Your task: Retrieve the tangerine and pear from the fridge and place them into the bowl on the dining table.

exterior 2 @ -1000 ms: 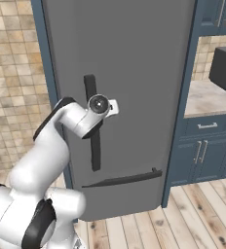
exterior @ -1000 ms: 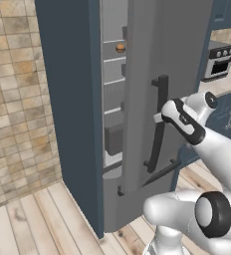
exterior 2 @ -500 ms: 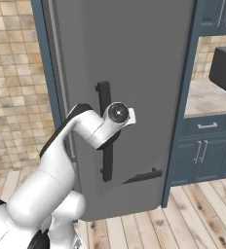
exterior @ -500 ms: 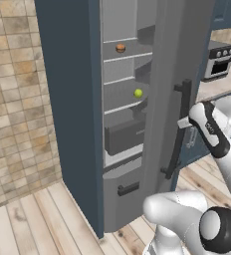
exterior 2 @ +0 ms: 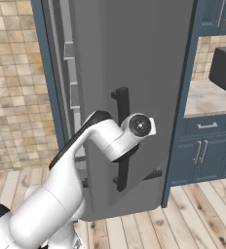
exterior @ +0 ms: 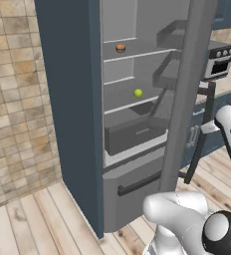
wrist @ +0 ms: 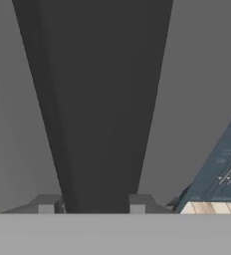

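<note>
Grey fridge [exterior: 137, 99]: we see its door swung open.
Gripper [wrist: 92, 206]: clamped on the dark door handle [wrist: 95, 109].
Tangerine [exterior: 120, 48]: upper shelf.
Pear [exterior: 138, 93]: shelf below, at tangerine's 5 o'clock.

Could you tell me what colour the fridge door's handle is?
Dark, near-black handle; right base view.

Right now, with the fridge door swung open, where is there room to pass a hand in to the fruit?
Bare shelf lies right of the tangerine and left of the pear. It is crowded lower down at the drawer and on the right by the door bins.
</note>
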